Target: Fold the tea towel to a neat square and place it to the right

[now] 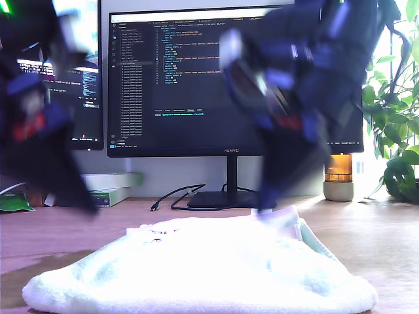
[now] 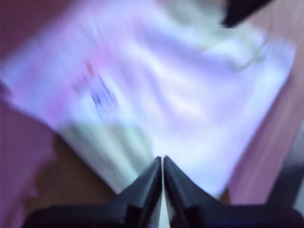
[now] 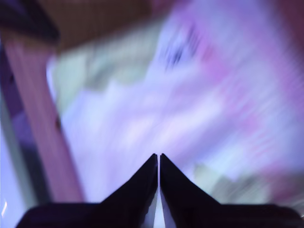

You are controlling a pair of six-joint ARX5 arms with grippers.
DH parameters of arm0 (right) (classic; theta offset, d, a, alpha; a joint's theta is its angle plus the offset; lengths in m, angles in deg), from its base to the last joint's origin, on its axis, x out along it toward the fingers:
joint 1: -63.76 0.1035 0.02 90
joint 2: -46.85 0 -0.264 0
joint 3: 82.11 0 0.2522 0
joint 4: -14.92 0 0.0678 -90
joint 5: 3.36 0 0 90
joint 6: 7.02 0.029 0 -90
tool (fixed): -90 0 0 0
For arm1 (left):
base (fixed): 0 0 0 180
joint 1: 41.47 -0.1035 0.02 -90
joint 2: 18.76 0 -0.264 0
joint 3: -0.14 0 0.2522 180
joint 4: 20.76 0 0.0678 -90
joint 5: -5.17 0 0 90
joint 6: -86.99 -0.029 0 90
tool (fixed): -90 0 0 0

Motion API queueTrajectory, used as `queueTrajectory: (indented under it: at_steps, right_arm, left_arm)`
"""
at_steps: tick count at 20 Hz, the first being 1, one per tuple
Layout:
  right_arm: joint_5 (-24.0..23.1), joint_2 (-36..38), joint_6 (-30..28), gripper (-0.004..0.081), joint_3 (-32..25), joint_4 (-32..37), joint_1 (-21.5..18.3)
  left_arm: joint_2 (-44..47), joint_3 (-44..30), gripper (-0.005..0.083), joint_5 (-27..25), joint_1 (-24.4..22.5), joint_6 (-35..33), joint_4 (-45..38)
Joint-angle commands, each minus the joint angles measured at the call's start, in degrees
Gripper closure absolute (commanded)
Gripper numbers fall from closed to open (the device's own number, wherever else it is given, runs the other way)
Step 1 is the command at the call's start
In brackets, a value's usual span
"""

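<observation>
Fluffy white terry, the tea towel (image 1: 196, 271) looks light and floppy; pinch a corner, both claws now pressed together, empty.

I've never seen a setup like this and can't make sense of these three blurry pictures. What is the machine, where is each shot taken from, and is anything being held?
It is a pair of robot arms with pincer grippers. One picture is from a camera off the arms, looking across a wooden desk at a white tea towel lying flat, with a monitor and a plant behind. The other two cameras ride on the arms, looking down past my first gripper and my second gripper at the towel. Both look shut and hold nothing; motion blurs the arms.
</observation>
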Motion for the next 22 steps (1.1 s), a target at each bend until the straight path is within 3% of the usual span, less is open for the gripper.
queueTrajectory:
  at_steps: [1,4,6,9,13,17,20,22]
  right_arm:
    - [-0.50,4.04,0.39,0.0781,-4.61,4.98,-1.03]
    - [0.87,12.33,2.49,0.0781,-13.49,17.03,-4.85]
    - [3.74,18.60,6.12,0.0780,-20.00,25.11,-8.33]
    - [4.09,28.00,10.27,0.0781,-27.93,30.97,-11.54]
    - [3.54,38.53,13.68,0.0781,-34.32,27.58,-12.37]
    - [8.15,40.09,13.22,0.0781,-34.23,24.96,-8.33]
    - [8.02,39.56,3.26,0.0768,-34.21,20.63,-4.50]
    - [5.33,38.82,-4.33,0.0648,-34.21,18.62,-1.57]
  left_arm:
    - [2.01,-3.06,0.0793,0.83,-1.20,-0.63,-1.64]
    - [5.73,-6.82,0.0793,4.55,-4.90,-0.59,-7.32]
    - [8.33,-9.38,0.0793,9.66,-8.41,-0.44,-10.91]
    - [12.44,-12.00,0.0793,15.08,-12.09,0.70,-13.60]
    - [16.37,-13.68,0.0793,15.72,-13.40,3.34,-15.80]
    - [16.33,-13.66,0.0792,16.74,-9.79,5.44,-19.23]
    - [16.35,-13.64,0.0733,17.88,-7.48,-0.39,-18.34]
    - [16.35,-13.64,0.0621,16.33,-4.22,-11.76,-15.93]
